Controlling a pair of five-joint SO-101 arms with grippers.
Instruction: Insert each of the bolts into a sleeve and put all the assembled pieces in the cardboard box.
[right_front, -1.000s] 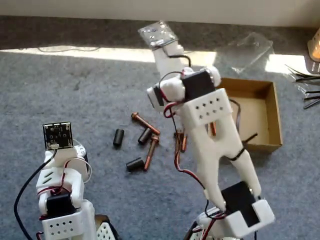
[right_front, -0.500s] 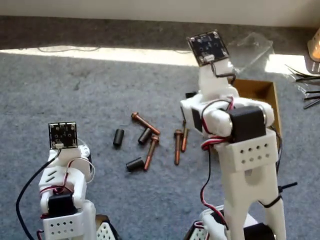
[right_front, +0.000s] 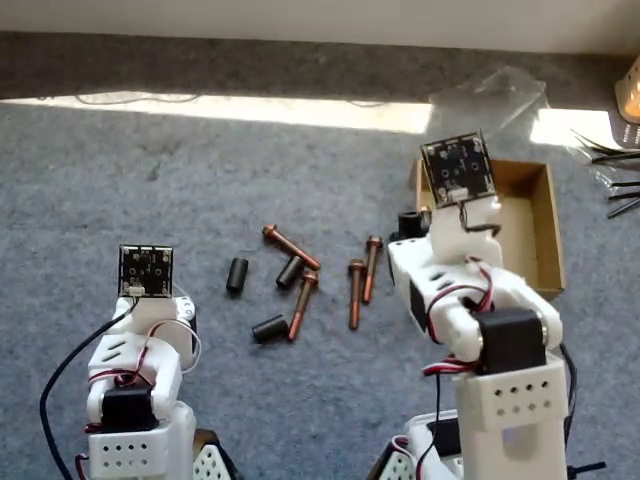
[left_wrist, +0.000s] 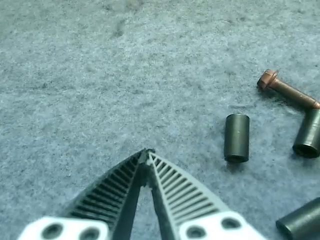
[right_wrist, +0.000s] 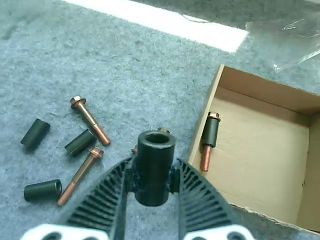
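— If you can tell, what's held?
— My right gripper (right_wrist: 152, 172) clasps a smooth black tubular sleeve (right_wrist: 156, 145) just left of the cardboard box (right_wrist: 260, 90); my left gripper (left_wrist: 148, 155) is pinched closed, empty, above fuzzy carpet (left_wrist: 100, 75).

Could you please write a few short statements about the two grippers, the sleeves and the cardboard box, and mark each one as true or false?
1. The right gripper holds a black sleeve. True.
2. The cardboard box is empty. False: one bolt with a sleeve on it lies inside.
3. The left gripper holds a bolt. False: it is shut on nothing, above the carpet.
4. Three loose sleeves lie on the carpet. True.
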